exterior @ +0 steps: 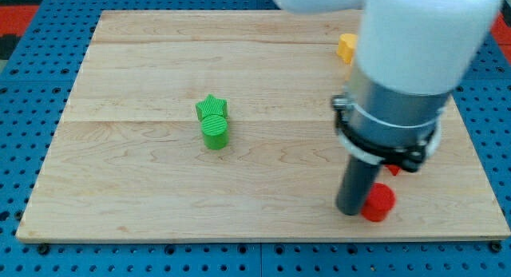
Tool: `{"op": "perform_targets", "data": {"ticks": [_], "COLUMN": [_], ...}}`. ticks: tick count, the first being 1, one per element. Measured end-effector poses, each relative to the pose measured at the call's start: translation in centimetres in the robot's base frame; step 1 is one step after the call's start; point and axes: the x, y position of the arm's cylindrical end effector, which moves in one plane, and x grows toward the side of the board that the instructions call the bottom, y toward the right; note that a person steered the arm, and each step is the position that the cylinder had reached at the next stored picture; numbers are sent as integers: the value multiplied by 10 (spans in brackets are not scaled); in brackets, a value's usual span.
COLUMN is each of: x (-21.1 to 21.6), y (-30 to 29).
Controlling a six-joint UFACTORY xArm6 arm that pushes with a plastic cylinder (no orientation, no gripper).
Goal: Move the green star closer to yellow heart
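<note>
The green star (212, 107) lies left of the board's middle, touching a green round block (214, 132) just below it. A yellow block (346, 47) sits near the view's top, right of centre, partly hidden by my arm; its shape is not clear. My tip (353, 212) rests on the board at the lower right, far to the right of and below the green star. It stands right beside a red block (379, 203), on that block's left.
A second small red piece (394, 170) shows just under the arm's collar, above the red block. The wooden board (120, 189) lies on a blue pegboard surface (24, 109). My arm's wide white body hides the board's upper right part.
</note>
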Motion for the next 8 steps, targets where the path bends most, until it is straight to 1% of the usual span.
{"op": "perform_targets", "data": {"ticks": [1, 2, 3, 4, 5, 6, 8], "x": [0, -2, -35, -84, -96, -98, -140], "y": [44, 28, -38, -94, -148, -194, -197]}}
